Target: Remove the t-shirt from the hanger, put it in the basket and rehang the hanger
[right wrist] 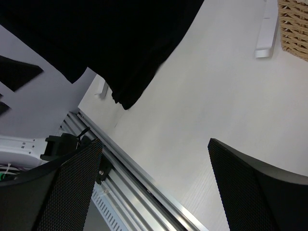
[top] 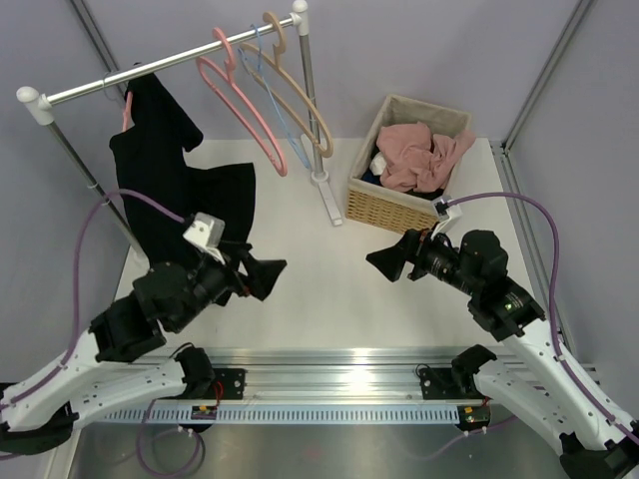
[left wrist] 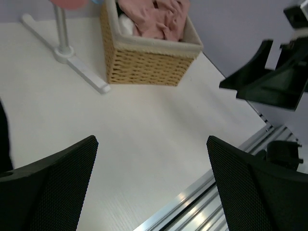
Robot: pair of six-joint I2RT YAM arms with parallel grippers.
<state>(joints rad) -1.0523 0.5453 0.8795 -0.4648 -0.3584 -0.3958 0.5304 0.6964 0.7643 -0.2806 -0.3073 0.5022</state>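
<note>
Shirt first, from the top camera: the black t-shirt (top: 170, 190) hangs at ten o'clock, draped on the slim pink hanger (top: 127, 112), whose hook sits over the rail (top: 170, 62). Its lower hem reaches down beside the left gripper (top: 262, 274). Further along the rail, toward twelve o'clock, hang a thicker pink hanger (top: 240, 110), a blue one and a tan one (top: 295, 90). A wicker basket (top: 374, 210) holding a pink cloth (top: 419, 155) stands at two o'clock. The right gripper (top: 389, 261) faces the left one across the white table (top: 329, 299), the two well apart.

Left wrist view: the left gripper (left wrist: 151, 144) has its fingers (left wrist: 53, 187) spread wide with nothing between them, only bare table (left wrist: 144, 125). The basket (left wrist: 149, 62) lies at twelve o'clock, the rack foot (left wrist: 72, 62) at eleven, the right gripper (left wrist: 264, 82) at two.

Right wrist view: the right gripper (right wrist: 155, 144) is likewise spread wide and holds nothing. The t-shirt (right wrist: 106, 43) fills eleven to twelve o'clock, its hem hanging just above the table (right wrist: 216, 96).
</note>
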